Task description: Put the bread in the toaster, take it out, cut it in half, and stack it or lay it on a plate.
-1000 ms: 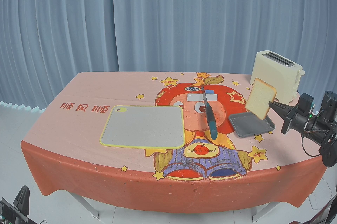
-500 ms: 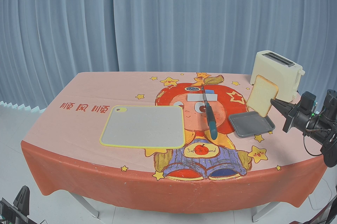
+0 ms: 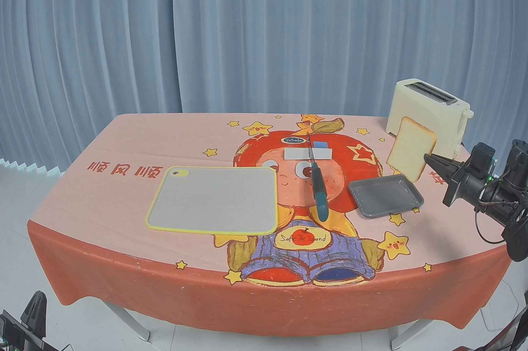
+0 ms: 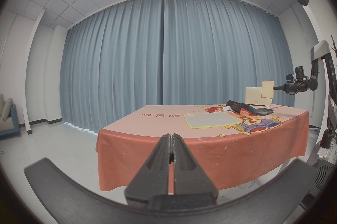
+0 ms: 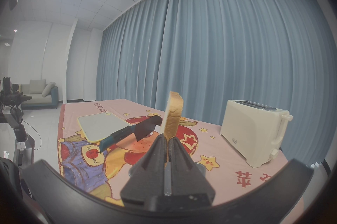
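Currently the right gripper [image 3: 428, 158] pinches the bread slice [image 3: 411, 148] upright, at seven o'clock from the toaster [image 3: 429, 113]; the left gripper [image 4: 171, 137] is closed, empty.

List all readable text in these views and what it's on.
"顺风顺": large red characters on the tablecloth, robot's left side.
Script on the cartoon's bib label: "Safe & Sound".
Dark oval label on the printed apple: too small.
Red marks on the cloth beside the toaster: cannot make out.
Small mark on the toaster's side: too small.
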